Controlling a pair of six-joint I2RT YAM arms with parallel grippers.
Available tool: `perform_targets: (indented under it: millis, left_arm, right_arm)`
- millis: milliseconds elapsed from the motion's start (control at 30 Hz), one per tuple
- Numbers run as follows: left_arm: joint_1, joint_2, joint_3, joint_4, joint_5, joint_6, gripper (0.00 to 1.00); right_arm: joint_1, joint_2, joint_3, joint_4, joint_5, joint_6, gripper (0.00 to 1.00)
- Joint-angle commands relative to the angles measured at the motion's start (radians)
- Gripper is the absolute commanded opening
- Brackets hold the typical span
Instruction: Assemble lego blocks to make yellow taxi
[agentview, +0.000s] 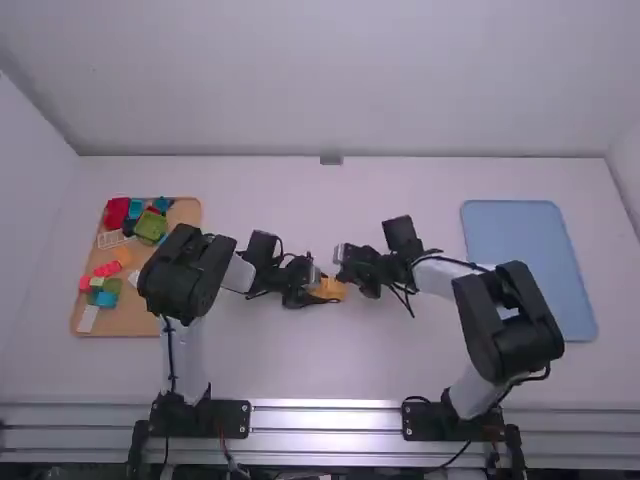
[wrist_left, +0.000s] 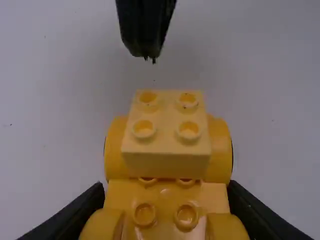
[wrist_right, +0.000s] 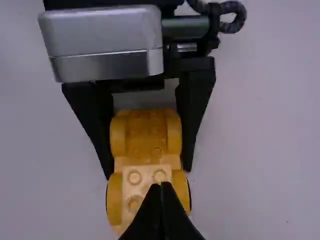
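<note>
My left gripper (agentview: 318, 292) is at mid-table, beside the yellow car base (agentview: 332, 289). In the left wrist view, my left gripper (wrist_left: 166, 200) has one finger against each side of the wheeled base (wrist_left: 117, 150). A paler yellow block (wrist_left: 166, 135) with several studs sits on the end of the base between two wheels. Just right of the car is my right gripper (agentview: 346, 276). Seen from its own wrist, my right gripper (wrist_right: 161, 186) has its fingertips pressed together, overlapping the pale block (wrist_right: 145, 176) in the view, nothing between them; contact is unclear.
A wooden tray (agentview: 125, 322) with red, green, blue and other blocks lies at the left, partly behind the left arm. On the right side of the table is a flat blue tray (agentview: 530, 260), close beyond the right arm.
</note>
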Motion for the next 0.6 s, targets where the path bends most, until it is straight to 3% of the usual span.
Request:
perform_targets:
  millis: [0,567]
  left_arm:
    - [-0.002,0.026,-0.017,-0.019,-0.043,-0.019,0.37]
    - [-0.002,0.026,-0.018,-0.022,-0.036,-0.019,0.36]
  right_arm:
    - [0.013,0.04,0.002,-0.004,0.042,0.023,0.0]
    - [0.031,0.103,0.002,0.018,0.037,0.03,0.0]
